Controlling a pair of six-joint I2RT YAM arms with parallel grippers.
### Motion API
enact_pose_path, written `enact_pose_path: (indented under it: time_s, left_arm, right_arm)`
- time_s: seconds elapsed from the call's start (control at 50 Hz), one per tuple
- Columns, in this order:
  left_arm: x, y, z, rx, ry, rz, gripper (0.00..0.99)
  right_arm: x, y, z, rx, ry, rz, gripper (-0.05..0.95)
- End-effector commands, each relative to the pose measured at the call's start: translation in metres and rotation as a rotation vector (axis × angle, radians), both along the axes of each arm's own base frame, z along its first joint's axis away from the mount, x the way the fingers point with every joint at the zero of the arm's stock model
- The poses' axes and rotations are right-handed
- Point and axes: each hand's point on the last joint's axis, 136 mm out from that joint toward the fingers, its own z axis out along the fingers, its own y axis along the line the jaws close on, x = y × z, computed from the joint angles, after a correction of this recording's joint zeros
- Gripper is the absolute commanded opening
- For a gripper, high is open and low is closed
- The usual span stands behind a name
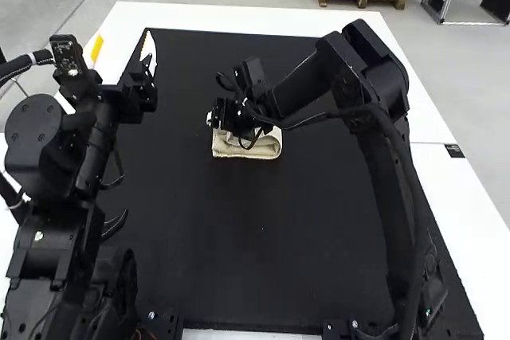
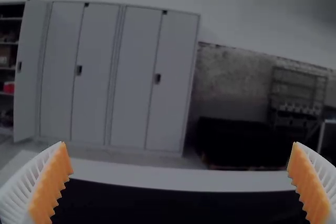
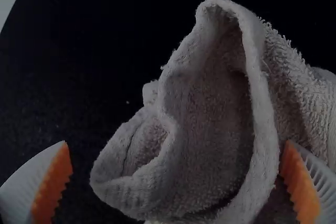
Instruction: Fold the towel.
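The left arm (image 1: pixel 60 157) stands large at the lower left of the high view; its left gripper (image 2: pixel 179 142) is wide open with nothing between the fingers. The towel (image 1: pixel 269 145) lies in the upper middle of the frame on the black mat (image 1: pixel 239 244), a small bundle, so most of the folding looks done. What is left seems to be tidying: up close the layers gape, one edge standing in a tall loose loop with a smaller curl beside it, and both probably need pressing flat. The right arm (image 1: pixel 374 101) stands at the right of the frame, and its right gripper (image 3: pixel 176 142) is spread wide too, pinching nothing. One finger is right beside the cloth, though I cannot tell whether it touches; the other is apart from it
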Motion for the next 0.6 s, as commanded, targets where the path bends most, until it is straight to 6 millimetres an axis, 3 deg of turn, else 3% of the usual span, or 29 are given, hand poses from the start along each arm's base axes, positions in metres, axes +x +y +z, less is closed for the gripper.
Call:
enact_pose_path:
  time_s: [0.0, 0.44, 0.5, 0.58]
  left_arm:
    - [-0.003, -0.001, 0.003, -0.007, -0.016, -0.007, 0.967]
    - [-0.002, -0.001, 0.001, -0.006, -0.01, -0.008, 0.967]
    - [-0.003, -0.001, 0.002, -0.006, -0.01, -0.008, 0.967]
    - [-0.002, -0.001, 0.001, -0.004, -0.007, -0.007, 0.967]
  right_arm:
    - [0.003, 0.016, 0.049, 0.069, -0.054, 0.006, 0.91]
    - [0.017, 0.003, 0.139, 0.169, -0.13, -0.019, 0.9]
    - [0.018, 0.0, 0.146, 0.167, -0.13, -0.023, 0.78]
    - [0.022, -0.012, 0.144, 0.138, -0.119, -0.036, 0.45]
